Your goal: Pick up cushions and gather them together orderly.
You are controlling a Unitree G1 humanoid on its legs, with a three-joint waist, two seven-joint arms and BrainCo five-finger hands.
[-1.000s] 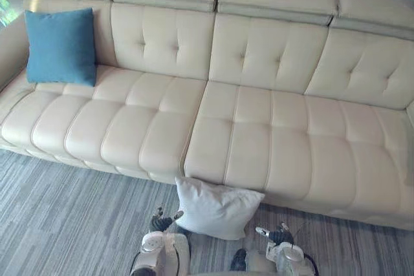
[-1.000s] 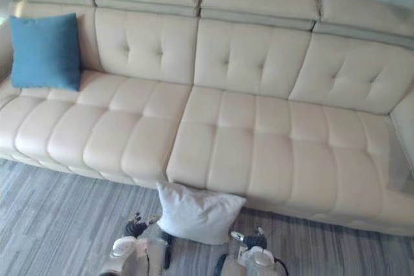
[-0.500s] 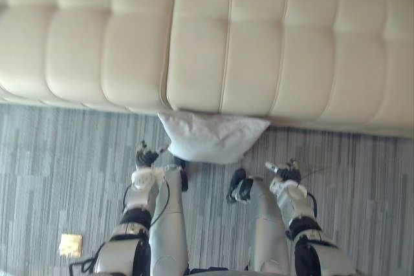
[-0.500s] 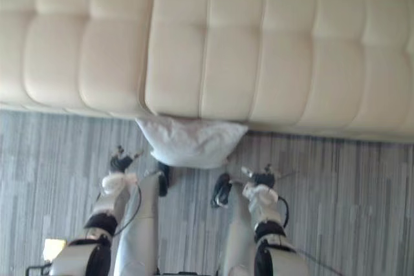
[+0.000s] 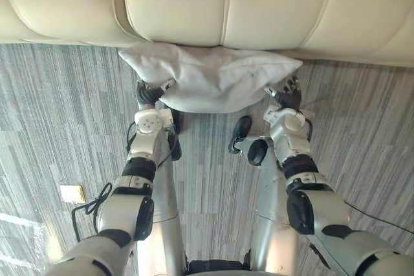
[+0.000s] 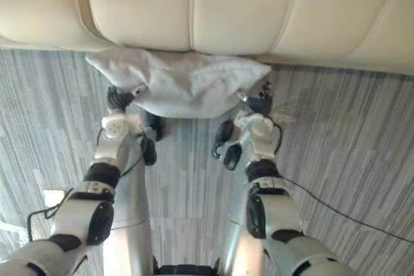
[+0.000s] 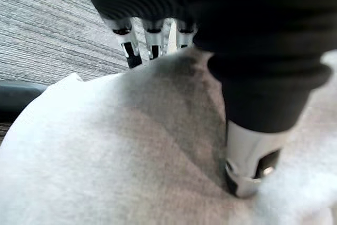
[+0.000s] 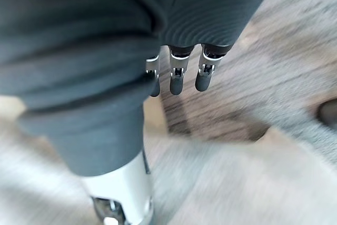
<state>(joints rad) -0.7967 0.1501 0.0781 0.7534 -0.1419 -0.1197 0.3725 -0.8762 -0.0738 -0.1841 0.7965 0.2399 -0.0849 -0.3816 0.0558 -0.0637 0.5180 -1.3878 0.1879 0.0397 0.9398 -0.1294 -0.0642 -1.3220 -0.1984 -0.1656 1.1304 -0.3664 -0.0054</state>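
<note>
A white cushion (image 5: 213, 79) lies on the grey carpet, pushed against the front of the cream sofa (image 5: 259, 4). My left hand (image 5: 150, 94) is at the cushion's left end. In the left wrist view its thumb (image 7: 253, 162) rests on the cushion (image 7: 105, 156), and its straight fingers (image 7: 129, 51) reach past the cushion's edge. My right hand (image 5: 288, 95) is at the right end. In the right wrist view its fingers (image 8: 176, 77) are straight over the carpet beside the cushion (image 8: 253, 183). Neither hand grips the cloth.
The sofa's seat front runs across the top of the eye views and blocks the way forward. A small tan square (image 5: 71, 193) lies on the striped carpet to my left.
The camera has tilted down, so the sofa back and the blue cushion have left the picture. Both hands have reached forward to the two ends of the white cushion.
</note>
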